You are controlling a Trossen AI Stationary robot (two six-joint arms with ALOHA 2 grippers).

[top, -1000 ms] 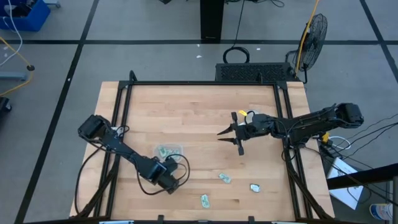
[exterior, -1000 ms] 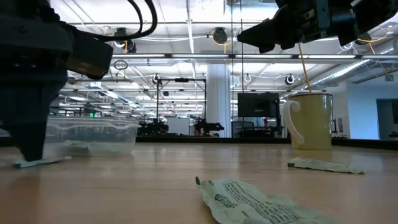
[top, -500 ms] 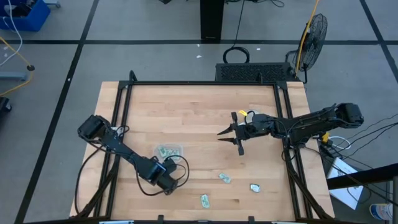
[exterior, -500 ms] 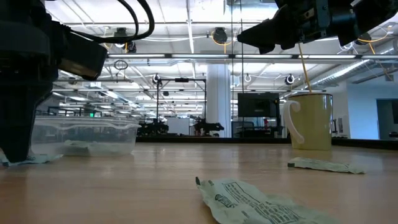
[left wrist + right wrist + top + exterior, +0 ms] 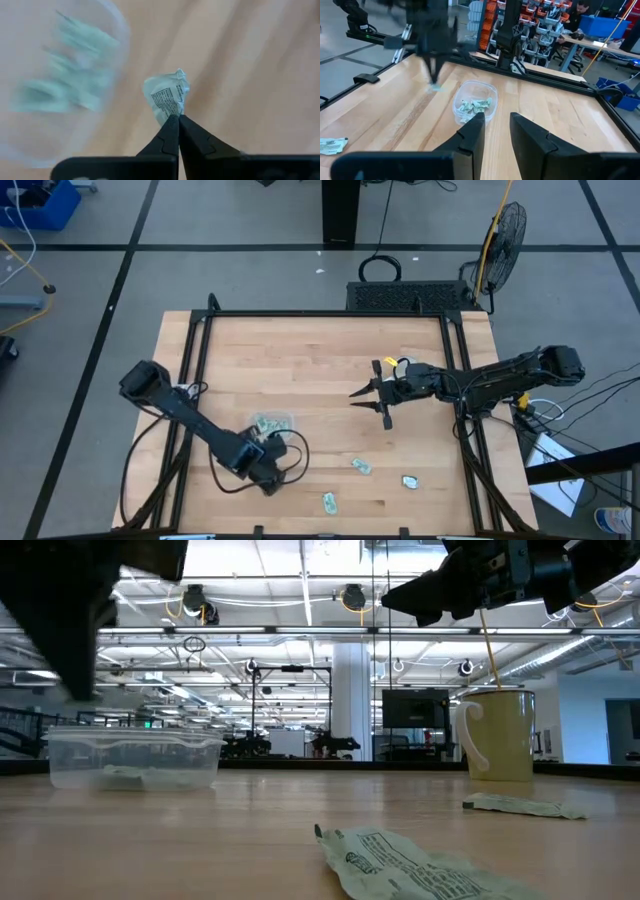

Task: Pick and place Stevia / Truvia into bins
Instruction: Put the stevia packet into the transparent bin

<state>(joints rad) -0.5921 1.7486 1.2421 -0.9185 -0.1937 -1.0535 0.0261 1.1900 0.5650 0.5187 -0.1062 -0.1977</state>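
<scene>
A crumpled pale-green-and-white Stevia sachet (image 5: pixel 167 99) is pinched by one edge between the closed tips of the left gripper (image 5: pixel 175 121), lifted clear of the table just beside the clear plastic tub (image 5: pixel 272 422), presumably for dropping among the sachets already inside. The right gripper (image 5: pixel 372 393) waits mid-table, fingers apart.
</scene>
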